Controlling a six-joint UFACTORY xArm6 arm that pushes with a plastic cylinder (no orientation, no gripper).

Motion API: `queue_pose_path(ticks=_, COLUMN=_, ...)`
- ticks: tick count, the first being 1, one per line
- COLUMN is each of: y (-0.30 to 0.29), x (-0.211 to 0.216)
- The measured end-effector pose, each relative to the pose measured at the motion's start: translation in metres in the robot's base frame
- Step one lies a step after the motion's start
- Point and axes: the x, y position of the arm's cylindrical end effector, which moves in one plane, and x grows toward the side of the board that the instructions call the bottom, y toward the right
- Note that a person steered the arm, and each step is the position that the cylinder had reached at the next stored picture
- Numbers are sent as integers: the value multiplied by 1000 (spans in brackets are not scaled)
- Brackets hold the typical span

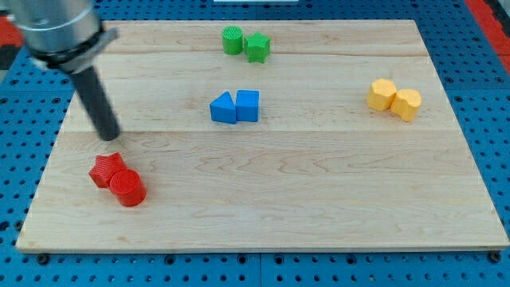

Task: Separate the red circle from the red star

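The red star (106,169) lies near the board's lower left. The red circle (127,189) touches it on its lower right side. My tip (109,137) is just above the red star in the view, a small gap away from it, and touches no block.
A green circle (232,39) and a green star (257,47) sit together at the view's top centre. A blue triangle (223,108) and a blue cube (248,105) touch in the middle. Two yellow blocks (382,94) (407,104) touch at the right. The wooden board (319,199) ends close to the red pair on the left.
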Motion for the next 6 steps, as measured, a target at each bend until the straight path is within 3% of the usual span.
queue_pose_path(ticks=3, y=43, x=82)
queue_pose_path(ticks=4, y=26, x=99)
queue_pose_path(ticks=5, y=97, x=132)
queue_pose_path(ticks=6, y=150, x=85)
